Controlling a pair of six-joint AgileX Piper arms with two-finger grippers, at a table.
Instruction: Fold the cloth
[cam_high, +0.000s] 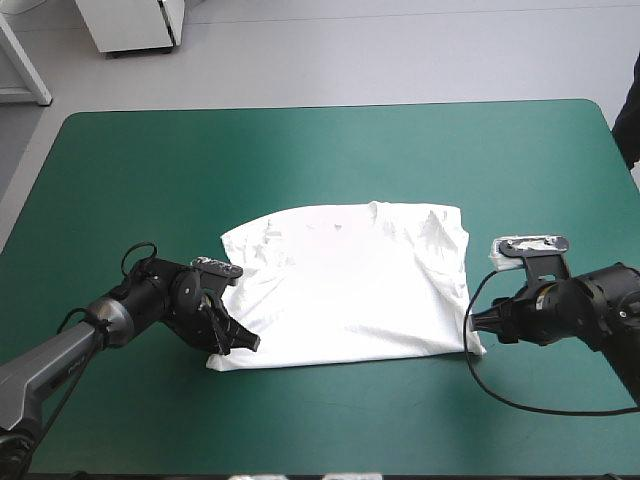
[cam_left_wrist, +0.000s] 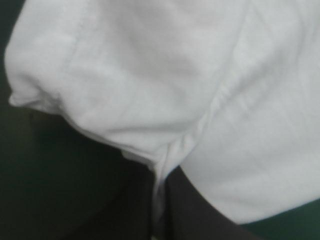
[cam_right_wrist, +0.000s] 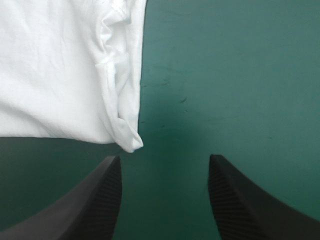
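Across the centre and lower middle of the high view, your T-shirt (cam_high: 350, 290) lies spread flat on the teal-green tabletop (cam_high: 300, 150), hem toward the bottom of the frame. Your left tool (cam_high: 238, 340) sits at its lower-left corner, and your right tool (cam_high: 478, 325) is just beside its lower-right corner.

Through the left wrist view, the left tool (cam_left_wrist: 160, 195) has its black fingers drawn together with a fold of white cloth pinched between them. The T-shirt (cam_left_wrist: 150, 75) fills the field ahead.

Through the right wrist view, the right tool (cam_right_wrist: 164, 160) has its fingers well apart and grips nothing. The hem corner (cam_right_wrist: 129, 142) lies just ahead on the bare cover, nearer one finger.

Expect the cloth to be light, soft and limp: it should sag when lifted and could slip from a shallow pinch. Take that hem corner deep, through both layers.
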